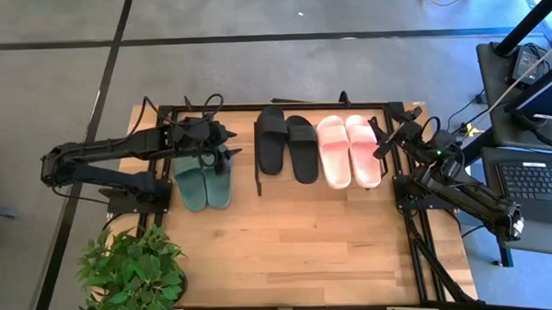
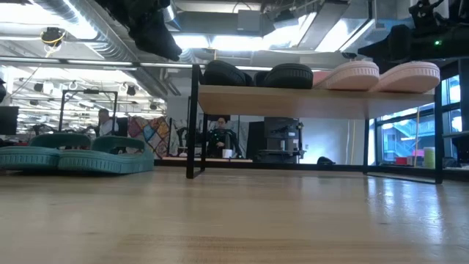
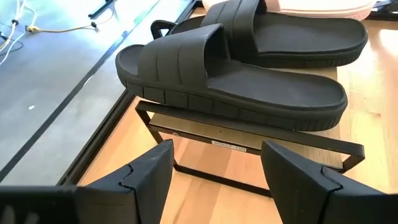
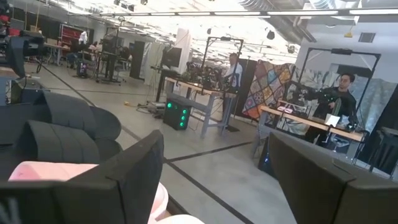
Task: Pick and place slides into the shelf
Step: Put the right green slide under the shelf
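Two dark green slides [image 1: 203, 181] lie side by side, soles down, on the wooden table at the left, also seen in the low view [image 2: 73, 158]. A black pair [image 1: 289, 147] [image 3: 236, 74] and a light pink pair [image 1: 348, 151] [image 2: 381, 75] rest soles down on the shelf [image 1: 258, 165] [image 3: 249, 134]. My left gripper [image 1: 222, 149] [image 3: 214, 177] hovers open above the far ends of the green slides, pointing toward the black pair. My right gripper [image 1: 384, 144] [image 4: 217, 180] stands open just right of the pink pair, raised and aimed into the room.
A potted green plant [image 1: 133, 275] stands at the table's near left corner. Black frame tubing [image 1: 417, 233] runs along the table's right side. A laptop [image 1: 535, 178] sits on a stand off the table to the right. Bare wood lies in front of the shelf.
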Robot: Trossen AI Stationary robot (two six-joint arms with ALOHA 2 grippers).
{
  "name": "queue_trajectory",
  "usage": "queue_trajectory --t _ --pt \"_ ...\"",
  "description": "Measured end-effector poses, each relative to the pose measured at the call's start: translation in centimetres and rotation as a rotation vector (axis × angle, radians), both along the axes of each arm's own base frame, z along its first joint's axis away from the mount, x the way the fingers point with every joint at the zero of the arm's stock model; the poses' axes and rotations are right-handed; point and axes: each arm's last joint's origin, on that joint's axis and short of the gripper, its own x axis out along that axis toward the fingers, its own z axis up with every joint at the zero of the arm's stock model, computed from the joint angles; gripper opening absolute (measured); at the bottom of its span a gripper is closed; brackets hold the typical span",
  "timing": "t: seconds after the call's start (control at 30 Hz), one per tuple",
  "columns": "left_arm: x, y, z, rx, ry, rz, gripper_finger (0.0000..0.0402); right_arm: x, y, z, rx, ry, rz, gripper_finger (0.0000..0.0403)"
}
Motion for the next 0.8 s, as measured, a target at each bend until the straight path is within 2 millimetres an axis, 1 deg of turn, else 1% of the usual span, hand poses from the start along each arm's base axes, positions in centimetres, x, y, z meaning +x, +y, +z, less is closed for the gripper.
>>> queue_trajectory --t 0.23,0.33,0.4,0.47,0.57,0.67,0.8 --pt "0.0 0.0 0.0 -0.001 -0.001 0.001 0.0235 0.0 0.0 -0.2 0.011 0.014 0.0 0.0287" --pt "0.0 0.0 0.0 -0.041 -0.021 0.029 0.0235 0.1 0.0 -0.4 0.023 0.03 -0.001 0.0287" --pt "0.0 0.0 0.0 -0.037 -0.014 0.026 0.0235 0.1 -0.1 -0.4 0.027 0.035 0.0 0.0287" --pt "-0.1 -0.3 -0.2 0.034 0.04 -0.028 0.0235 0.1 -0.1 -0.4 0.028 0.036 0.0 0.0287" --pt "0.0 -1.0 -0.2 0.198 0.117 -0.083 0.0235 0.1 0.0 -0.4 0.027 0.035 0.0 0.0287" --pt "0.1 -1.9 -0.1 0.312 0.163 -0.069 0.0235 0.1 0.0 -0.4 0.027 0.034 0.0 0.0287" --pt "-0.1 -3.1 0.3 0.374 0.16 -0.028 0.0235 0.1 0.0 -0.4 0.026 0.033 0.0 0.0287"
